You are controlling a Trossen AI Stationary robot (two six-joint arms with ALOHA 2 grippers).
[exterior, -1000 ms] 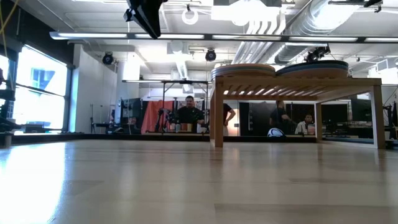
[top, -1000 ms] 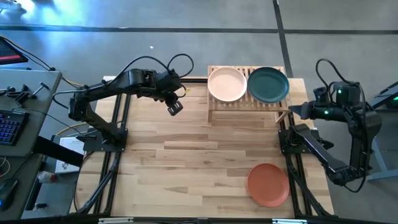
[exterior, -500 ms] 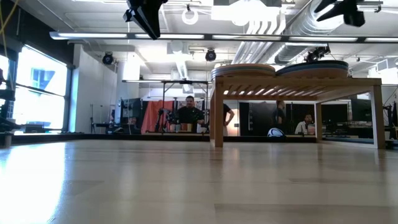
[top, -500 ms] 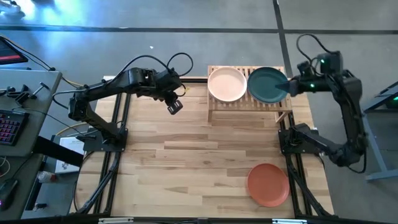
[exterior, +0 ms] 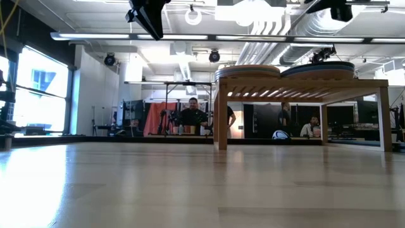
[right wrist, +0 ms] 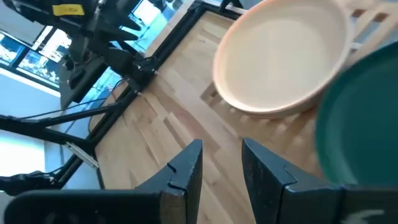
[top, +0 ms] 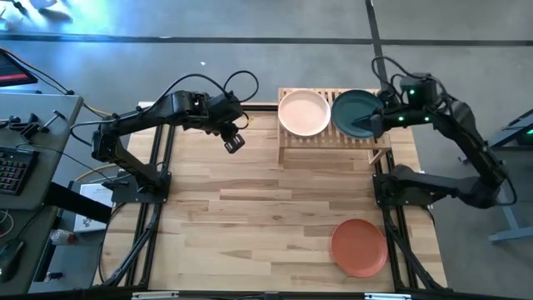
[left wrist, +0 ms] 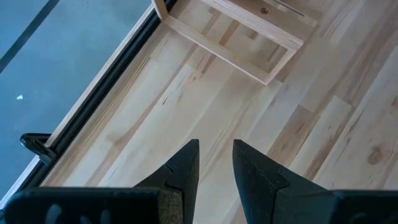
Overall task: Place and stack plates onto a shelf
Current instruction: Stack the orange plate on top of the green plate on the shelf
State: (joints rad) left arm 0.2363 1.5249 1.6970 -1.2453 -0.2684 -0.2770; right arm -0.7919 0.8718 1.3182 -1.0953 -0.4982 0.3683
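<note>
The bamboo shelf (top: 333, 138) stands at the table's far right. On it sit two plate stacks: one topped by a pale pink plate (top: 304, 112), one topped by a dark green plate (top: 360, 113). The low view shows both stacks (exterior: 248, 71) edge-on on the slats. A terracotta plate (top: 359, 247) lies flat on the table near the near right corner. My right gripper (top: 365, 127) hovers open, with a narrow gap, above the dark green plate (right wrist: 364, 118) and holds nothing. My left gripper (top: 235, 143) hangs open with a narrow gap above the far left of the table, left of the shelf (left wrist: 249, 37).
The black frame rail (left wrist: 93, 106) runs along the table's far edge below my left gripper. Bare wood lies across the table's middle and left (top: 250, 217). A desk with a keyboard (top: 12, 171) stands beyond the left edge. People sit in the room behind (exterior: 192, 114).
My right arm has swung in from beyond the table's right edge toward the far side and left, and its gripper now stands over the dark green plate on the shelf. The plates have not moved.
</note>
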